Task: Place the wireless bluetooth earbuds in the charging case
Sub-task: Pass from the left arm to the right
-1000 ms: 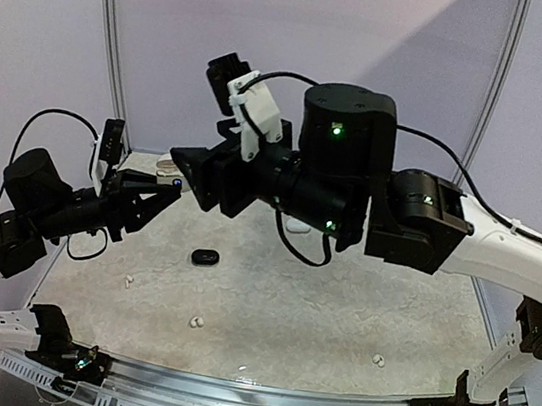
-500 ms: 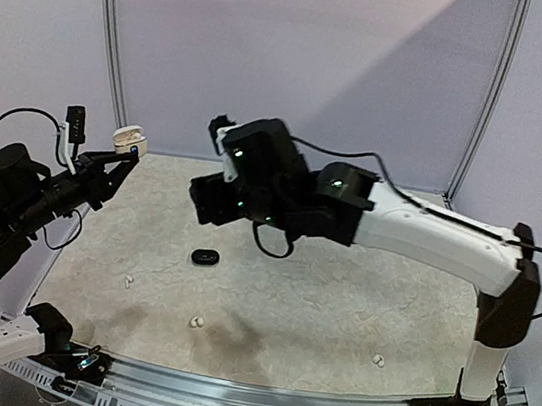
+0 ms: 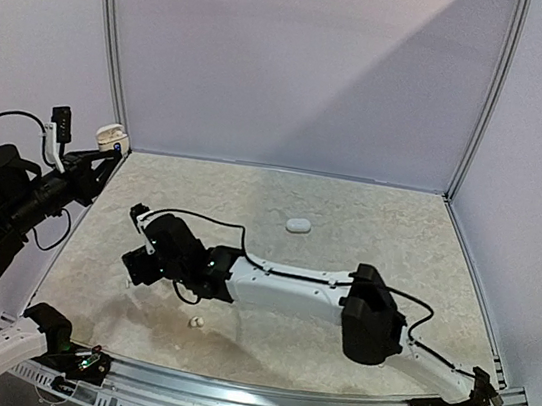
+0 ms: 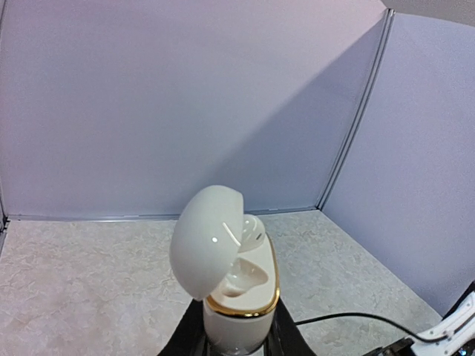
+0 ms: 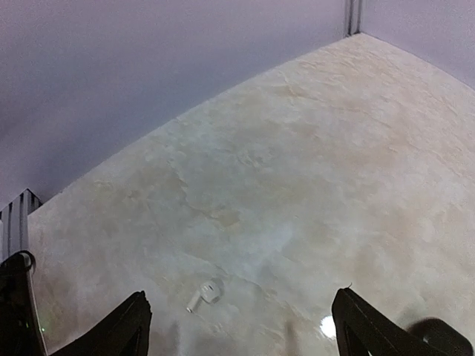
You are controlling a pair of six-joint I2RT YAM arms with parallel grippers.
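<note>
Down at the near edge of the stone-patterned table [image 3: 367,237], a lone white earbud [image 3: 197,322] lies in the open, just in front of the right arm's long white forearm. That arm lies low and reaches leftward across the table. Its right gripper [image 3: 136,267] hovers close above the surface near the left side with its fingers [image 5: 132,325] spread wide apart and nothing between them. From the right wrist camera, a second white earbud with a short stem [image 5: 205,293] lies flat on the table just ahead of the gap between the two fingers, touching neither.

Further back and to the left, the left arm is raised off the table. Its left gripper [image 3: 104,151] is clamped on the base of a white-and-gold charging case [image 4: 239,293], held upright in the air near the left wall. The case's domed lid [image 4: 202,241] is hinged open and tilted back to one side. A gold band runs round the rim of the body, and a moulded white cavity shows inside. Whether a bud sits in the upper pocket I cannot tell. The dark left fingers [image 4: 187,340] press on either side of the case's lower body.

Beyond both arms, a small closed white case [image 3: 297,225] rests alone on the far half of the table, well apart from either gripper. Behind it stand the pale lilac walls [image 3: 300,66].
</note>
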